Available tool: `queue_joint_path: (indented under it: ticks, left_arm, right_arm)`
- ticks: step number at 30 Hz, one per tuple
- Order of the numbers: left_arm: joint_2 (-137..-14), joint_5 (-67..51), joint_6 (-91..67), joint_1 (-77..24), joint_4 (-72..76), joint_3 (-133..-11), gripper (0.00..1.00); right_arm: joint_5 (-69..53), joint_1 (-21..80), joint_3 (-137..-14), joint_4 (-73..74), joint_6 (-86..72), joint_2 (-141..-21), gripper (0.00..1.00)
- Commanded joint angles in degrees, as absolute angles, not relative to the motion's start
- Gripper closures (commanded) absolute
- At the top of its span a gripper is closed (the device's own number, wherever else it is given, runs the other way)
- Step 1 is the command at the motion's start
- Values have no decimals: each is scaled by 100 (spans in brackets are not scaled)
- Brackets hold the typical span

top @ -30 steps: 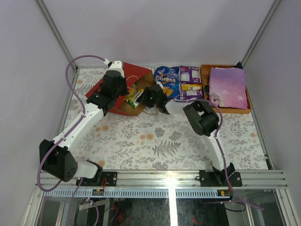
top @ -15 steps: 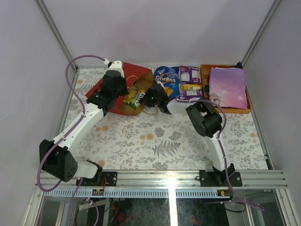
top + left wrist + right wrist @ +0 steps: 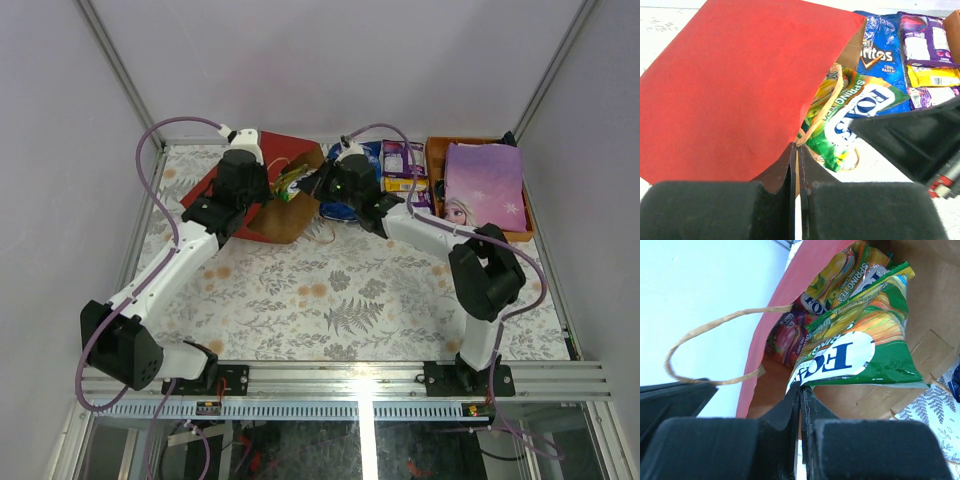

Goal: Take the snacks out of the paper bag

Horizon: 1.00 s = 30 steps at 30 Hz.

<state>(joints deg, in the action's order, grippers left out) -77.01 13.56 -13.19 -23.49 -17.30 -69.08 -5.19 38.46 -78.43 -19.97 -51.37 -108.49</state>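
The paper bag (image 3: 215,185), red outside and brown inside (image 3: 920,300), lies on its side at the back left with its mouth facing right. My left gripper (image 3: 796,146) is shut on the rim of the bag's mouth. A green-yellow snack packet (image 3: 860,345) sticks out of the mouth, and my right gripper (image 3: 800,385) is shut on its lower corner. A second green-yellow packet (image 3: 840,275) and a dark purple packet (image 3: 785,340) lie deeper inside. Outside the bag lie a blue Doritos bag (image 3: 880,45), a purple pack (image 3: 922,40) and a yellow pack (image 3: 935,76).
An orange tray (image 3: 432,160) at the back right holds a flat lilac item (image 3: 485,180). My right arm (image 3: 430,230) reaches over the packs on the table. The bag's tan cord handle (image 3: 700,335) loops out to the left of my right gripper's fingers.
My right gripper has shut on the green-yellow packet at the bag's mouth. The right arm has stretched out, its elbow swinging right and its wrist moving toward the back. The left arm barely moved.
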Motion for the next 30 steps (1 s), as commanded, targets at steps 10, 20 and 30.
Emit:
queue_joint_path:
  ticks: [10,20,30]
  left_arm:
    - [-7554,1559,-1257,-2422,-1760,-6983,100]
    - [-7586,1606,-1230,-2433,-1767,-6985,100]
    - [-7638,1568,-1217,-2436,-1722,-6970,100]
  right_arm:
    - [-348,3843,-6845,-1975,-4731,-9089,100]
    - [-486,3302,-5654,-1779,-4549,-8116,100]
    - [-374,2173,-4027,-1136,-4070,-6434,100]
